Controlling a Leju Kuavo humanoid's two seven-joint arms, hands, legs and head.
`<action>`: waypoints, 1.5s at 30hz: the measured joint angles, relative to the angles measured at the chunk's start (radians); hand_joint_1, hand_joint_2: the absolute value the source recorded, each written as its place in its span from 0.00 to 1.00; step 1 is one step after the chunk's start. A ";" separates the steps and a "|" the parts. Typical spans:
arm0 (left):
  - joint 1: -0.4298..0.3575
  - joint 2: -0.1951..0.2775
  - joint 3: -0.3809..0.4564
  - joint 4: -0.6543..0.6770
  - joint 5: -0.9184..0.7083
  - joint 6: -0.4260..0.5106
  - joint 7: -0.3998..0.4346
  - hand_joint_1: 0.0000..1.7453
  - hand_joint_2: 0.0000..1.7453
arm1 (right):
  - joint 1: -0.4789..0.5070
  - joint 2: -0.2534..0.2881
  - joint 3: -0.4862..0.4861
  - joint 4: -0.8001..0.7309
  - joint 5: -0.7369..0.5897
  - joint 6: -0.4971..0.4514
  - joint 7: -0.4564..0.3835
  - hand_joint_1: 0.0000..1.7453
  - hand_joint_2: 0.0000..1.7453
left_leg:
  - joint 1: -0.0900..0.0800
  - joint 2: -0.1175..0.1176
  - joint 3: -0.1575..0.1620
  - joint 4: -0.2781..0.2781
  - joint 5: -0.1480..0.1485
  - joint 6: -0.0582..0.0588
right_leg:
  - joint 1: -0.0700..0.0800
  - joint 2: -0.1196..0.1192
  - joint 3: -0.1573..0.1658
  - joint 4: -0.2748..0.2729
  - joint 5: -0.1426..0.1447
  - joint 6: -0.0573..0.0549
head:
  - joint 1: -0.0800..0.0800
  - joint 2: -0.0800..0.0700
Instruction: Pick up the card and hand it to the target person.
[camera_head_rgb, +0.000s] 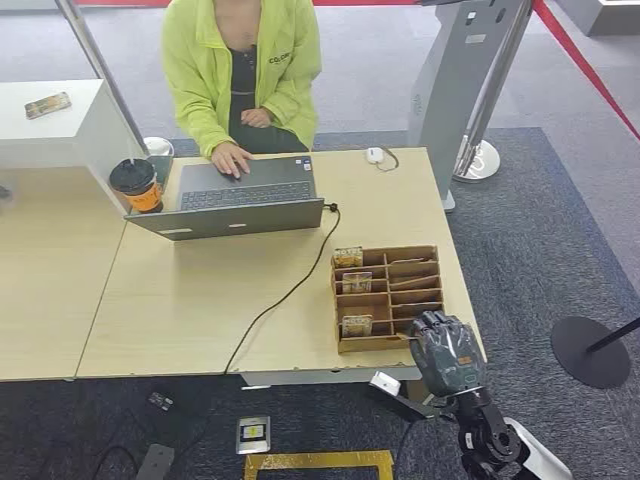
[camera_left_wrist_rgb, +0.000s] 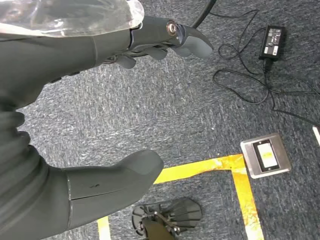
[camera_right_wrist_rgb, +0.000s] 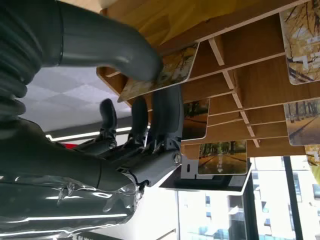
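The right hand (camera_head_rgb: 445, 352) sits at the near right corner of the wooden card rack (camera_head_rgb: 388, 296), at the tabletop (camera_head_rgb: 196, 300) edge. In the right wrist view its thumb lies on one face of a card (camera_right_wrist_rgb: 166, 70) printed with autumn trees while the darker fingers (camera_right_wrist_rgb: 166, 112) curl up against the other side, so the card is pinched between them, its far end still in the rack's nearest compartment. More cards stand in other slots of the rack, two in the left column (camera_head_rgb: 349, 258) and one near the front (camera_head_rgb: 356, 325).

The left hand (camera_left_wrist_rgb: 75, 115) hangs over grey carpet (camera_left_wrist_rgb: 151, 115), thumb and fingers (camera_left_wrist_rgb: 188, 42) spread wide with nothing between them. Below it on the floor run yellow tape lines (camera_left_wrist_rgb: 211, 165), a metal floor socket (camera_left_wrist_rgb: 266, 155) and a black power adapter (camera_left_wrist_rgb: 273, 42) with its tangled cord.

Farther along the tabletop, a black cable (camera_head_rgb: 287, 295) runs to an open grey laptop (camera_head_rgb: 241, 195). A takeaway coffee cup (camera_head_rgb: 137, 186) stands just beside the laptop's left side, and a white mouse (camera_head_rgb: 374, 154) lies near the far edge. Behind the laptop sits a person in a lime-green jacket (camera_head_rgb: 241, 70), one hand (camera_head_rgb: 230, 158) on the keyboard. A printed card lies on a white counter at the far left.
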 joint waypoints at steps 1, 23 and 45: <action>0.000 0.000 -0.001 0.000 0.000 0.000 0.000 0.00 1.00 | -0.001 0.001 -0.001 0.002 0.002 -0.001 -0.001 1.00 1.00 | 0.000 0.000 0.000 0.000 0.000 0.000 | 0.000 0.000 0.000 0.000 0.000 0.000 | 0.000 0.000; 0.009 0.000 -0.011 0.000 0.020 0.002 -0.007 0.00 1.00 | 0.043 0.008 -0.034 -0.178 0.122 0.051 0.013 1.00 1.00 | 0.000 0.000 0.000 0.000 0.000 0.000 | 0.000 0.000 0.000 0.000 0.000 0.000 | 0.000 0.000; -0.017 -0.004 -0.023 0.005 -0.016 -0.009 0.009 0.00 1.00 | -0.087 -0.081 -0.187 -0.745 0.016 0.265 -0.136 1.00 1.00 | 0.000 0.004 0.000 0.000 0.001 -0.001 | 0.000 0.003 0.000 0.000 0.002 -0.002 | 0.001 0.000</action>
